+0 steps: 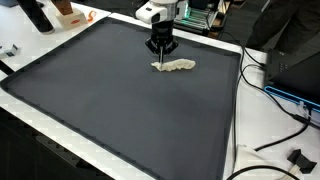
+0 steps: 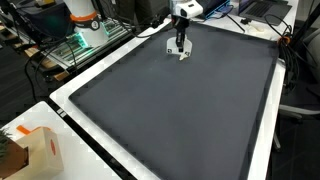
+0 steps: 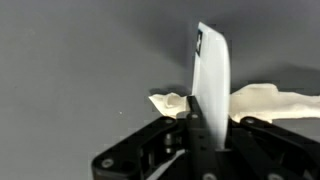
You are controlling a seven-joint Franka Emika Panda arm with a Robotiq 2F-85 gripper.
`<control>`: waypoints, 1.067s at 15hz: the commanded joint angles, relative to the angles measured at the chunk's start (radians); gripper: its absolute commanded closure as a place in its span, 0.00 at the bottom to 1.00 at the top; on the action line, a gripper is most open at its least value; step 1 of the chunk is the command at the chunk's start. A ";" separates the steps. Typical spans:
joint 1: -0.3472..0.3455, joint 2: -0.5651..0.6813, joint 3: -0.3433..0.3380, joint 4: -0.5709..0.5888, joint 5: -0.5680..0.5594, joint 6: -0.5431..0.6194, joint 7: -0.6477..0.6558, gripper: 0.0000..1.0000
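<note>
**Gripper pinched on scraper, far end of mat**

Gripper [image 1: 162, 46] is near the far edge of the dark mat [image 1: 120, 110], pointing straight down with its tips at the surface. Jaws are narrow. From the wrist view I read them as nipped onto a stiff white scraper [image 1: 180, 66].

In the wrist view the scraper stands upright just above the fingers [image 3: 192, 128], and the dough lies to either side. There's a small dark mark near the top of the scraper, too small to identify.

In an exterior view the dough is a lumpy strip running off to one side of the gripper, touching the mat along its length. In an exterior view the gripper [image 2: 181, 46] hides most of it, with only a pale bit showing at the tips.

The vertical pose fits a stiff, upright thing: a pinch from the top is the sensible hold. The mat covers nearly all of the white table [image 1: 255, 125] — pale dough on dark gives me good contrast. The cables [image 1: 275, 95] and the cardboard box [image 2: 35, 150] sit off the mat, well apart from the gripper.
</note>
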 commanded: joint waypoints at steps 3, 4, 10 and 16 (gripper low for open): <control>-0.027 0.127 0.026 0.106 0.046 0.005 -0.054 0.99; -0.030 0.140 0.029 0.123 0.050 0.002 -0.060 0.99; -0.006 0.212 0.013 0.246 0.012 -0.092 -0.046 0.99; -0.017 0.252 0.022 0.315 0.029 -0.159 -0.077 0.99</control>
